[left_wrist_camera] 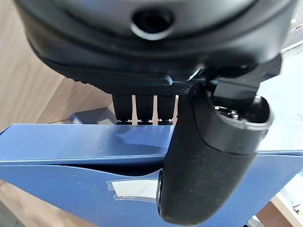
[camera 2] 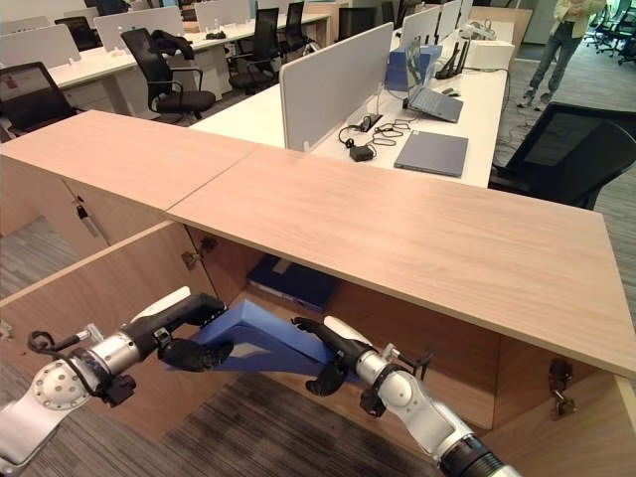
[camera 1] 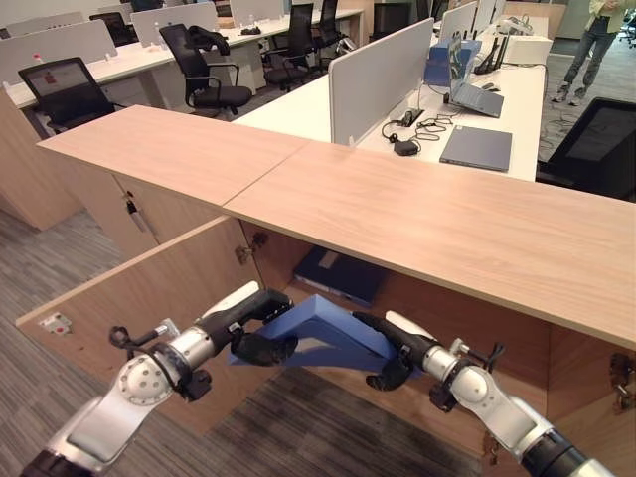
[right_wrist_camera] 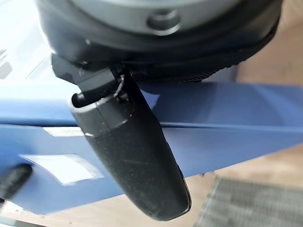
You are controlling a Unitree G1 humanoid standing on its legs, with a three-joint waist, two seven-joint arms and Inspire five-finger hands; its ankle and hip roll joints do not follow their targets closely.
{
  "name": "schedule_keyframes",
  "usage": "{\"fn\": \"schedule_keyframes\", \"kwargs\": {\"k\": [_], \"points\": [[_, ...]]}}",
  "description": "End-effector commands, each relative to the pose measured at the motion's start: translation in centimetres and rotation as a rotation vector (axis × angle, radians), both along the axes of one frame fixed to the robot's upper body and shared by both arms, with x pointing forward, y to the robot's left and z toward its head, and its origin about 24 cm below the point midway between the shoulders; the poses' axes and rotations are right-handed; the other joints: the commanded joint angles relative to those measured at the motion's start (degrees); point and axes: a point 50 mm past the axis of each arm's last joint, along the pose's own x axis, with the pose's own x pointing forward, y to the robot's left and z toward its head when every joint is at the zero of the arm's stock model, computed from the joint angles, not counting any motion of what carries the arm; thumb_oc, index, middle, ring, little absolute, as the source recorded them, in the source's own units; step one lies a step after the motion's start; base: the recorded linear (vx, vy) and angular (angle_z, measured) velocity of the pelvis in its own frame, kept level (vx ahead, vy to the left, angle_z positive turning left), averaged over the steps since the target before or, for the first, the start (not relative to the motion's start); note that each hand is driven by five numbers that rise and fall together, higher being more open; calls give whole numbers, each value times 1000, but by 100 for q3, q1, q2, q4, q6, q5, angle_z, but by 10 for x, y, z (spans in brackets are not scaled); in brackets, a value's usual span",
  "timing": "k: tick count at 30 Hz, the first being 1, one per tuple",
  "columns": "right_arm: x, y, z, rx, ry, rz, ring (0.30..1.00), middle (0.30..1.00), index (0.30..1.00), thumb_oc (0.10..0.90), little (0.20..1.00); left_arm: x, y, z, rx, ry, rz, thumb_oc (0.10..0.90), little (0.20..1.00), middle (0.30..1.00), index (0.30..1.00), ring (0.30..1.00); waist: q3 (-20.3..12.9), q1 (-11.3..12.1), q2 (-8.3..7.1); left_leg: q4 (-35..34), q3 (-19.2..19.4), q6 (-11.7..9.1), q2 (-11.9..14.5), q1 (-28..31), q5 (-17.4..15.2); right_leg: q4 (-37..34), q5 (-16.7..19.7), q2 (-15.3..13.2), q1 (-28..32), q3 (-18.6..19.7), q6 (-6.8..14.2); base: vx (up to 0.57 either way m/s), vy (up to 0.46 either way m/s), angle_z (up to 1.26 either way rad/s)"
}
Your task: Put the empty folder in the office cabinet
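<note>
The blue folder point(camera 1: 328, 333) is held just in front of the open cabinet point(camera 1: 417, 298), level with its shelf, likely so it can be slid in. It is pinched by the left hand point(camera 1: 260, 343) at one end, the right hand point(camera 1: 393, 360) still open around the other, thumbs under it.

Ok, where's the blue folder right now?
The blue folder is held in the left hand, at the open cabinet mouth.
</note>
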Motion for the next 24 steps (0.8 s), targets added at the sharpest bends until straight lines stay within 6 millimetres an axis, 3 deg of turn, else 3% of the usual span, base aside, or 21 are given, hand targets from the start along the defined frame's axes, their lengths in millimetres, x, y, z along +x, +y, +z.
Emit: {"fn": "schedule_keyframes", "kwargs": {"k": [1, 9, 21, 22, 23, 24], "points": [[10, 65, 34, 451, -1, 87, 300, 300, 300, 400, 300, 13, -59, 62, -331, -278, -251, 400, 300, 300, 300, 300, -373, -19, -214, -40, -157, -170, -104, 153, -547, -2, -223, -297, 193, 67, 598, 0, 0, 0], [-14, 65, -13, 607, 303, -76, 300, 300, 300, 400, 300, 11, -57, 55, -363, -225, -235, 400, 300, 300, 300, 300, -366, -36, -224, -40, -128, -198, -103, 148, -547, -2, -218, -288, 185, 64, 610, 0, 0, 0], [-45, 48, -60, 594, 548, -236, 300, 300, 300, 400, 300, 10, -46, 48, -346, -162, -204, 400, 300, 300, 300, 300, -364, -38, -228, -40, -129, -225, -87, 164, -603, -2, -253, -266, 201, 58, 621, 0, 0, 0], [-48, 46, -62, 596, 564, -246, 300, 300, 300, 400, 300, 9, -44, 46, -343, -152, -196, 442, 364, 364, 364, 364, -366, -37, -232, -40, -127, -224, -90, 165, -605, -2, -251, -266, 200, 59, 621, 0, 0, 0], [-55, 36, -70, 601, 608, -303, 300, 300, 300, 400, 300, 9, -38, 36, -350, -110, -150, 577, 566, 566, 566, 566, -362, -39, -239, -40, -123, -225, -90, 162, -604, -2, -253, -265, 195, 51, 619, 0, 0, 0], [-58, 31, -74, 603, 627, -337, 300, 300, 300, 400, 300, 8, -34, 33, -349, -93, -129, 631, 646, 646, 646, 646, -356, -39, -243, -40, -123, -226, -89, 158, -604, -2, -252, -268, 193, 49, 620, 0, 0, 0]]}}
